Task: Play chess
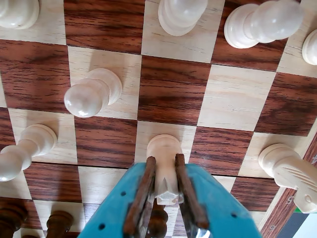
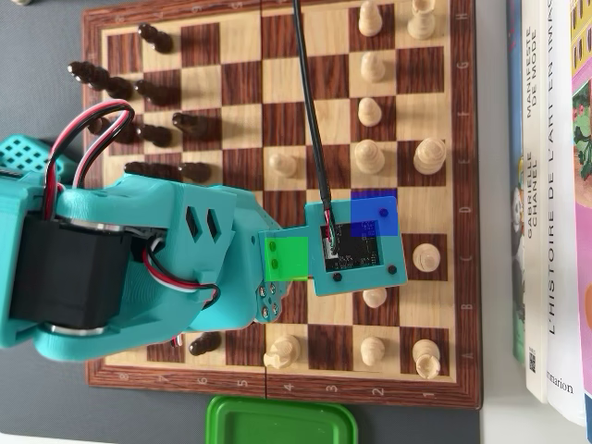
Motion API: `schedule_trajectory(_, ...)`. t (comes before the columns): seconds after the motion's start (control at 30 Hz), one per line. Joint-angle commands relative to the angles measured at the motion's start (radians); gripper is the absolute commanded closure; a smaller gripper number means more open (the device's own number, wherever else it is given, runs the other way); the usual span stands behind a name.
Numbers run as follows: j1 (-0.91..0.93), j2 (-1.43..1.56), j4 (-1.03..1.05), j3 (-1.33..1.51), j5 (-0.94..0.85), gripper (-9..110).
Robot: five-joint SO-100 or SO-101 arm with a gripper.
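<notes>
In the wrist view my gripper (image 1: 165, 158) is shut on a white chess piece (image 1: 164, 147) with a notched top. Its brown finger pads (image 1: 143, 193) clamp both sides of the piece. The piece's base is over a light square of the wooden chessboard (image 1: 171, 89); I cannot tell if it touches. In the overhead view my teal arm (image 2: 139, 259) reaches over the board (image 2: 277, 92) from the left. Its wrist camera mount (image 2: 356, 245) hides the jaws and the held piece. A green patch (image 2: 285, 256) and a blue patch (image 2: 374, 213) overlay two squares.
White pieces stand around the gripper: a pawn (image 1: 91, 94) ahead left, another (image 1: 22, 148) at left, a knight (image 1: 290, 173) at right. Dark pieces (image 1: 59, 223) stand behind. Overhead, dark pieces (image 2: 153, 88) are on the left, white ones (image 2: 370, 111) on the right, with books (image 2: 550, 185) and a green lid (image 2: 282, 421) nearby.
</notes>
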Motion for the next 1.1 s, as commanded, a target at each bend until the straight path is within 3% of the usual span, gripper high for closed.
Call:
schedule_trajectory(0.0, 0.008, -0.005, -0.008, -0.011, -0.005, 94)
schedule_trajectory(0.17, 0.006, -0.005, -0.005, -0.011, -0.023, 90)
schedule_trajectory(1.07, -0.005, 0.199, 0.000, -0.003, -0.025, 90)
